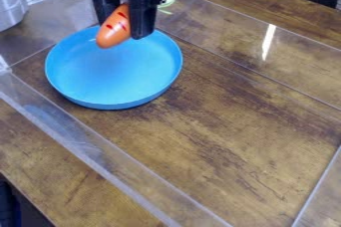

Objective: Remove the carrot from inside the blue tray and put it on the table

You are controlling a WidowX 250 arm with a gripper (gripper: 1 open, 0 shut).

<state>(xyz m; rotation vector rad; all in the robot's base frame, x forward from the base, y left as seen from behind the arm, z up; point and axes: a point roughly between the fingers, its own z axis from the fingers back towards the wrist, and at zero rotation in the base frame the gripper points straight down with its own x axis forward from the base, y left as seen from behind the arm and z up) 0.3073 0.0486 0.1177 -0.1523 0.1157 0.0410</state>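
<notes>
The tool (124,24) is clamped on the carrot (114,31), above the far rim of the blue tray (94,84). I judge the carry step; next, bare table (240,112).

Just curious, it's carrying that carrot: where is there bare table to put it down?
The table is bare wood right of the blue tray, out to the right edge, and in front of it. The back left is crowded: the hand holds the carrot above the tray's far rim.
</notes>
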